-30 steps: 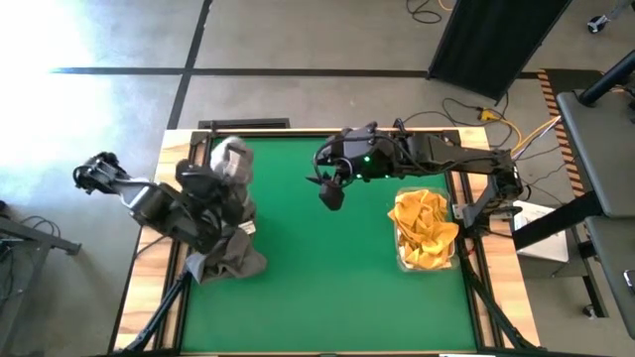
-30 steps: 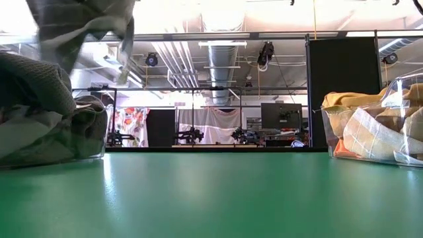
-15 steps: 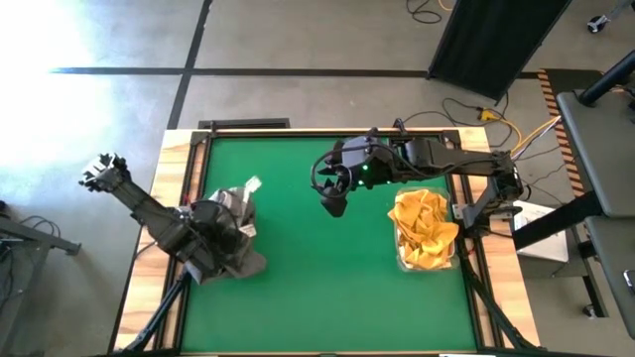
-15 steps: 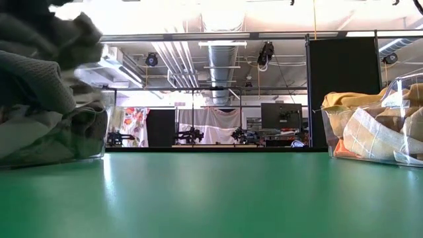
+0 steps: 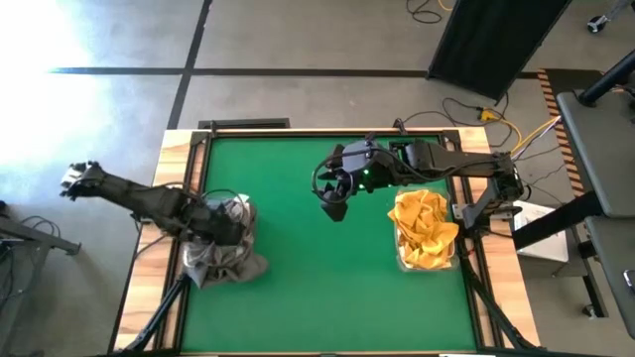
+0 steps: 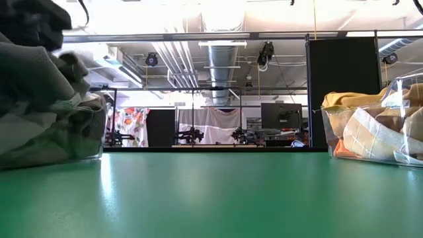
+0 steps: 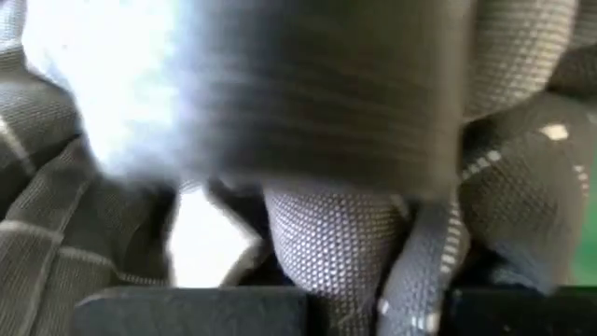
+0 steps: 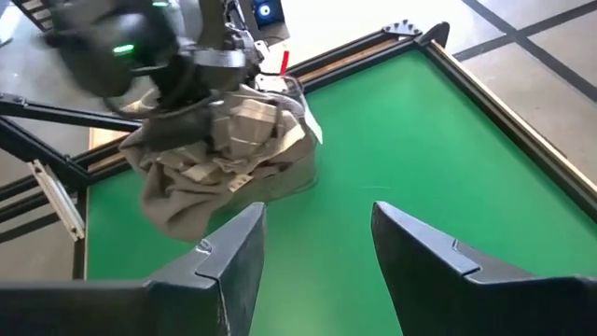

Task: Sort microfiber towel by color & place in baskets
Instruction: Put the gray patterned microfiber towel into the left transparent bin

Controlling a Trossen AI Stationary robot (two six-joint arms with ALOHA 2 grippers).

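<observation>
Grey towels (image 5: 223,253): heaped in left basket (image 6: 79,153), spilling over rim
Orange towels (image 5: 423,230): piled in right basket (image 6: 344,142)
Left end effector (image 5: 220,226): pressed into grey heap, opening cannot be told
Right end effector (image 8: 312,245): above green counter (image 5: 327,288), parted, empty

Centre of table (image 5: 327,278): open green surface between the two baskets, free from near edge to far edge.
Left side: grey towels (image 5: 223,253) heaped over the left basket (image 6: 92,142), spilling above its rim; left gripper (image 5: 220,223) pressed into the heap.
Right side: right basket (image 5: 402,260) filled with orange-yellow towels (image 5: 425,233).
Far centre: right gripper (image 5: 335,203) hangs over the surface, fingers (image 8: 424,257) spread apart.
</observation>
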